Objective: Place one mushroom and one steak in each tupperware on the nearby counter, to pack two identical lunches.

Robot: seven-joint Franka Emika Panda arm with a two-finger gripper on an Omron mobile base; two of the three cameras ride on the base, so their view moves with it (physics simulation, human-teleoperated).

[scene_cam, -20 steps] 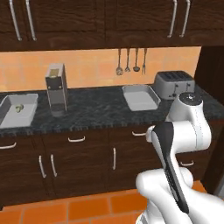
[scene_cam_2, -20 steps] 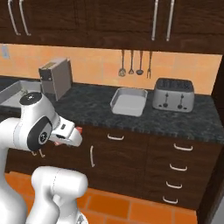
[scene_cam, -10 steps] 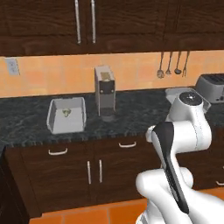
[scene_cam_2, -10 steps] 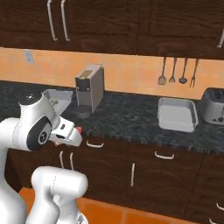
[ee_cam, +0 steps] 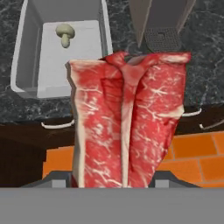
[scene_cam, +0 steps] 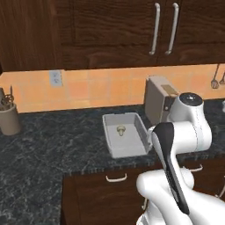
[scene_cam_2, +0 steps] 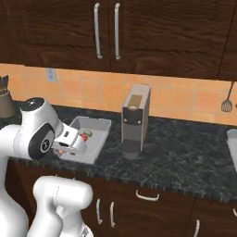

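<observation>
My gripper (scene_cam_2: 77, 141) is shut on a raw red marbled steak (ee_cam: 127, 118), which hangs in front of the hand camera and hides the fingertips. A bit of the steak (scene_cam_2: 84, 137) shows at the hand in the right base view. Just beyond the hand, a grey open tupperware (scene_cam: 110, 140) (scene_cam_2: 99, 134) (ee_cam: 19, 52) sits on the dark speckled counter (scene_cam: 52, 145). One small pale mushroom (scene_cam: 120, 129) (ee_cam: 65, 33) lies inside it. The held steak is short of the tupperware, over the counter's front edge and the drawers.
A tall grey coffee machine (scene_cam: 160, 101) (scene_cam_2: 135, 120) stands right of the tupperware. A utensil crock (scene_cam: 9, 117) (scene_cam_2: 5, 99) stands at the far left by the orange tiled wall. Dark wall cabinets hang above. The counter turns a corner at the lower left.
The base has driven left along the counter, so the whole scene slid right. The tupperware with the mushroom now lies straight ahead. The steak stays in the gripper.
</observation>
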